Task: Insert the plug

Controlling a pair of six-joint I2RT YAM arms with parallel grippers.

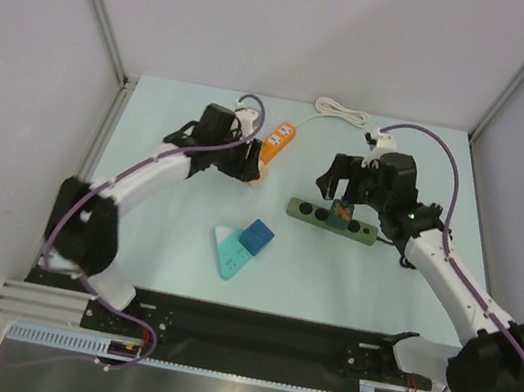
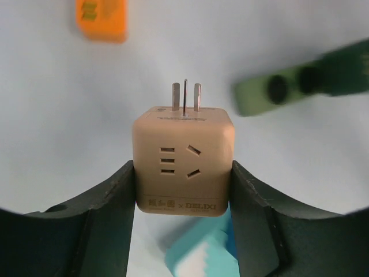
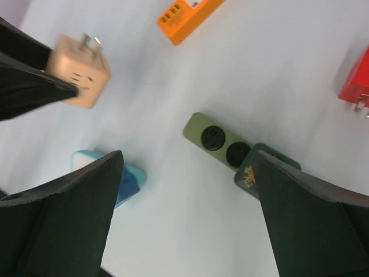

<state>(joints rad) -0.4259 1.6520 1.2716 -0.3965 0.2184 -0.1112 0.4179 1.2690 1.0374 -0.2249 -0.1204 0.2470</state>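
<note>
The plug [image 2: 183,164] is a beige cube adapter with three metal prongs pointing away from the wrist camera. My left gripper [image 2: 183,173] is shut on it, a finger pressed against each side. The right wrist view shows the plug [image 3: 78,72] held above the table in those fingers. An orange power strip [image 1: 279,141] lies just beyond my left gripper [image 1: 251,169]. A green power strip [image 1: 332,219] with round sockets lies mid-table. My right gripper [image 1: 345,185] hovers over it, open and holding nothing [image 3: 188,156].
A blue block on a teal and white wedge [image 1: 243,244] sits near the front centre. A dark green adapter [image 3: 259,170] is plugged into the green strip. A red plug [image 3: 356,86] lies at the right. A white cable [image 1: 343,112] coils at the back edge.
</note>
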